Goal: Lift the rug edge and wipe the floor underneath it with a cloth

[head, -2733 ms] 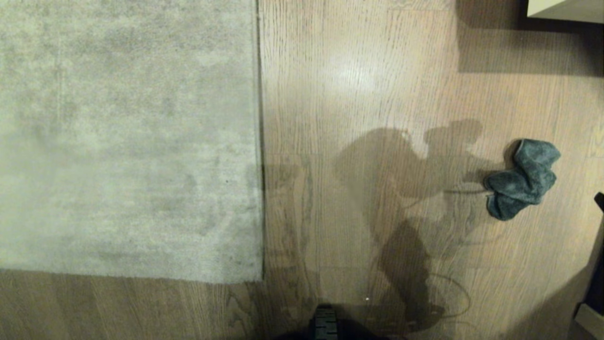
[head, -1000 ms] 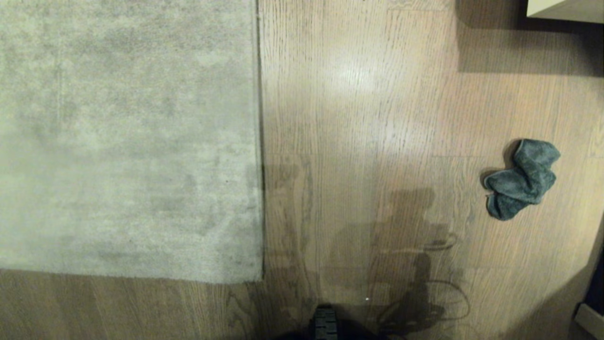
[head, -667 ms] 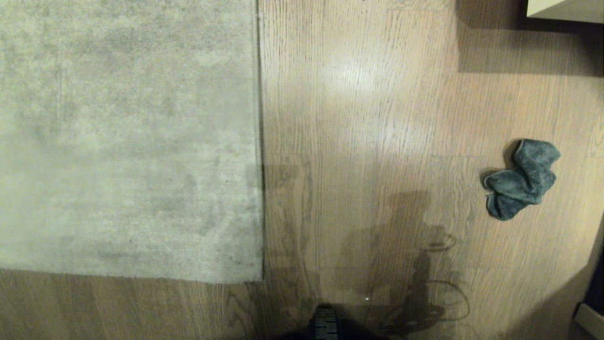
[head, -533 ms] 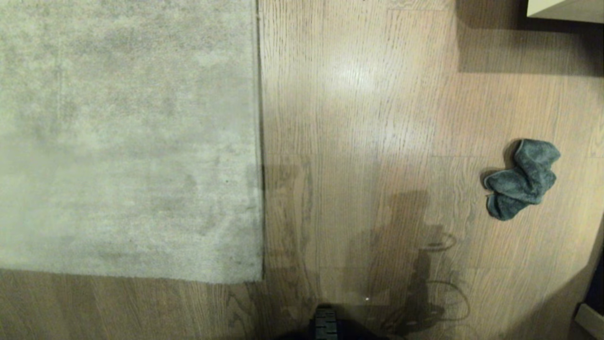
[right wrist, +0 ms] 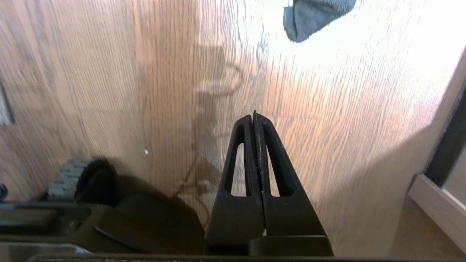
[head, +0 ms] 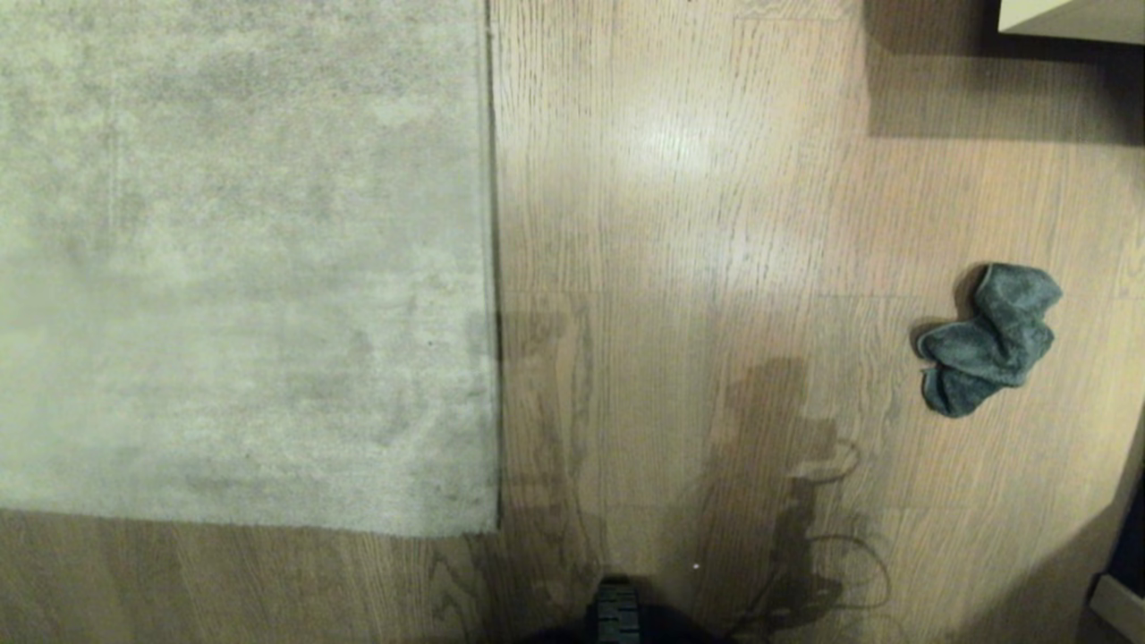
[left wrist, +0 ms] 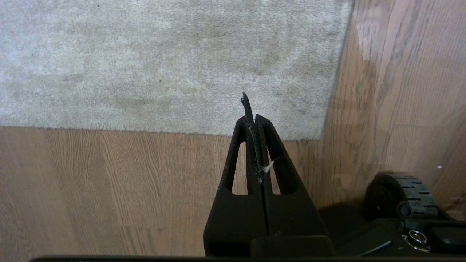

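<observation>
Wood-grain planks of the floor [head: 698, 224] fill the head view, with a pale mottled rug [head: 233, 259] lying flat across the robot's left. The rug edge [head: 493, 268] runs straight away from the robot, meeting a near border at a square corner. Well apart on the right, the crumpled dark grey-green cloth [head: 988, 340] rests on bare floor. A pale furniture corner [head: 1069, 18] sits at the far right, and neither arm appears here, only shadows on the boards.

From the left wrist, the left gripper [left wrist: 252, 120] hangs above the floor just short of the rug's near corner, its fingers pressed together and holding nothing. A black wheel [left wrist: 402, 198] of the base shows beside it.

From the right wrist, the right gripper [right wrist: 253, 118] is likewise closed and empty over bare planks, the cloth [right wrist: 315, 16] lying well beyond its tips.
</observation>
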You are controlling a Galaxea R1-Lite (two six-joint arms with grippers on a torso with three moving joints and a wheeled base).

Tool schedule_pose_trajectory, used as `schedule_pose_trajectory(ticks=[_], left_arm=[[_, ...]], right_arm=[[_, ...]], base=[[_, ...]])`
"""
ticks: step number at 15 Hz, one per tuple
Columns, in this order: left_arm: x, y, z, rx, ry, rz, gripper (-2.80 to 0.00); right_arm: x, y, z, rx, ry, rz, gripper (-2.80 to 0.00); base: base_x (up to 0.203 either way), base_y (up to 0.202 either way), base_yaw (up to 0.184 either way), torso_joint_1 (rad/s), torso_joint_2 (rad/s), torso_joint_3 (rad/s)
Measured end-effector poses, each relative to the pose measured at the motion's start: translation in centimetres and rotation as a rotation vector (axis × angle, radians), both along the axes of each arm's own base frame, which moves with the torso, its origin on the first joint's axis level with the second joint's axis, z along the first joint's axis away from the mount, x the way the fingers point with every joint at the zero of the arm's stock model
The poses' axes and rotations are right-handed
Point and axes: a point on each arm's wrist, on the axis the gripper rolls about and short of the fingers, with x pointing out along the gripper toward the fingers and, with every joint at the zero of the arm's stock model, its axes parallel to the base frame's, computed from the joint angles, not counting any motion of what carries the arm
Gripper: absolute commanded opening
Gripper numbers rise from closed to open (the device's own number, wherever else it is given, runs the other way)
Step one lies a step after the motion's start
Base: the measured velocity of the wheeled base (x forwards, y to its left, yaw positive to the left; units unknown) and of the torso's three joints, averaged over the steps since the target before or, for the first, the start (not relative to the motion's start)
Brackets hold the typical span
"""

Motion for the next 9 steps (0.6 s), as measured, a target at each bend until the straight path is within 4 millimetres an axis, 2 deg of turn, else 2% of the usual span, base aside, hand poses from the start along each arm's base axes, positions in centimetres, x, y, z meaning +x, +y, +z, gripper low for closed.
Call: schedule_pose_trajectory(ticks=[9], left_arm=[[0.00, 0.00, 0.00, 0.000, 0.000, 0.000, -2.80]], right_arm=[[-0.23, 0.00, -0.06, 0.002, -0.032, 0.000, -2.80]], base=[[0.000, 0.000, 0.000, 0.000, 0.00, 0.000]])
